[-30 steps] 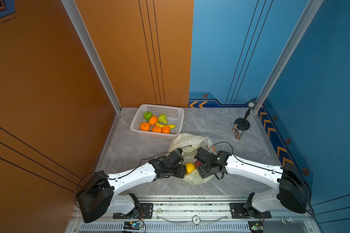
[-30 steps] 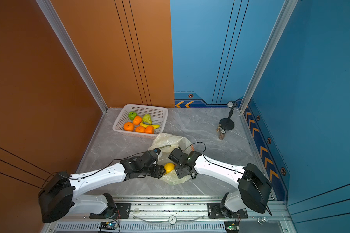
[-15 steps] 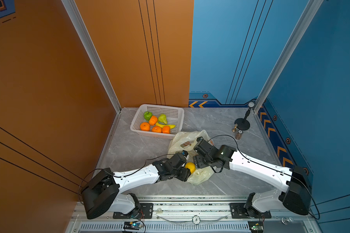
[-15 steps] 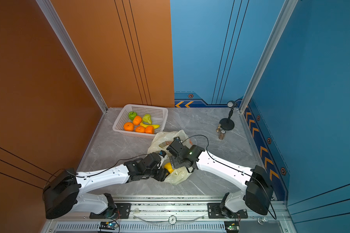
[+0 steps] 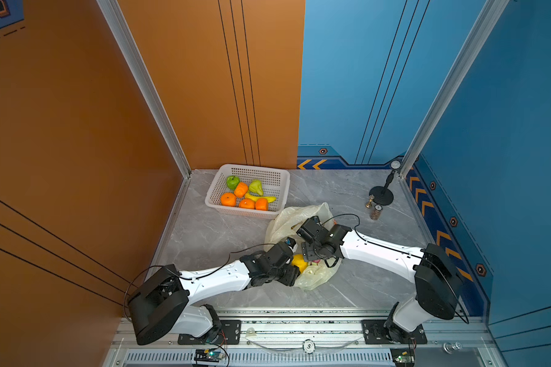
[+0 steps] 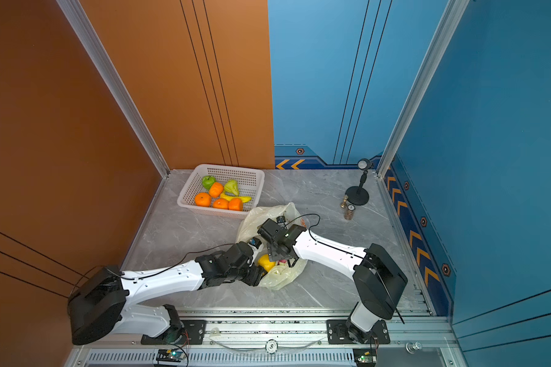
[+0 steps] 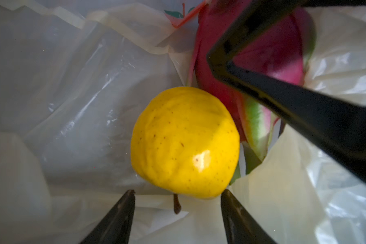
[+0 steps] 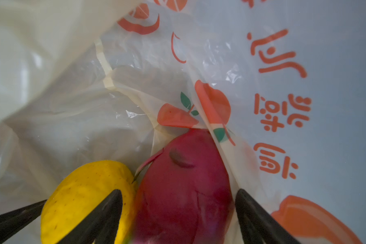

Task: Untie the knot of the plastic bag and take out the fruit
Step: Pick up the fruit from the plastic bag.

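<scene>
bag: plastic bag lies crumpled on the grey table, just beside the near corner of the white basket; mouth open, both arms reaching in from opposite sides.
bag print: orange fruit motifs and orange lettering, seen through the translucent film in the right wrist view.
fruit in bag: yellow fruit and pink dragon fruit, touching each other, both resting on the bag's inner film (yellow fruit also shows in both top views, between the two wrists).
left gripper: fingers spread, tips either side of the yellow fruit's near edge; one tip at the skin, the other apart from it, so nothing pinched.
right gripper: fingers spread wide, straddling the dragon fruit; one finger sits in the gap between dragon fruit and yellow fruit, the other by the bag film on the far side. Cannot tell whether the pads press the fruit.
fruit in basket: green apple, green pear, four oranges, plus a banana.
other: black stand and small jar near the far right corner, well apart from the bag.
</scene>
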Motion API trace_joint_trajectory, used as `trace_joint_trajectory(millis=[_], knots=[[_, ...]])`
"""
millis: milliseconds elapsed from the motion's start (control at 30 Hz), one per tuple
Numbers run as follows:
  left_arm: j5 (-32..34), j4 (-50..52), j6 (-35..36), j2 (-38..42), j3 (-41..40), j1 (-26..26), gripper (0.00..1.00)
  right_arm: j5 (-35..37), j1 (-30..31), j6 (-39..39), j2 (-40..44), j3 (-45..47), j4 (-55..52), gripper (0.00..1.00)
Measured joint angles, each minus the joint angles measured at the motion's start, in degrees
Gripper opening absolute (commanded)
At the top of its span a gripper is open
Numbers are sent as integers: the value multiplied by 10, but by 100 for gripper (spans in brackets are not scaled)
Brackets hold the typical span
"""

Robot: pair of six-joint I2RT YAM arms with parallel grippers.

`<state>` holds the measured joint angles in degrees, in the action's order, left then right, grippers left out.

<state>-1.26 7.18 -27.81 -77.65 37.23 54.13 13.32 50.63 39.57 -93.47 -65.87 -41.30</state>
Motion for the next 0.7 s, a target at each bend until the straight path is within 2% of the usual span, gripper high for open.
trace_joint_trajectory(millis=[167, 267, 500, 700], knots=[[12, -3, 0, 0, 0, 0, 68, 4, -3, 14, -22, 3, 5, 89], [16, -6, 0, 0, 0, 0, 68, -2, -4, 21, -30, 3, 12, 86], [31, -16, -2, -14, 0, 0, 71, -13, -6, 33, -30, 4, 30, 56], [47, -12, -3, -14, 0, 0, 73, -38, -10, 40, -7, 21, 64, 47]])
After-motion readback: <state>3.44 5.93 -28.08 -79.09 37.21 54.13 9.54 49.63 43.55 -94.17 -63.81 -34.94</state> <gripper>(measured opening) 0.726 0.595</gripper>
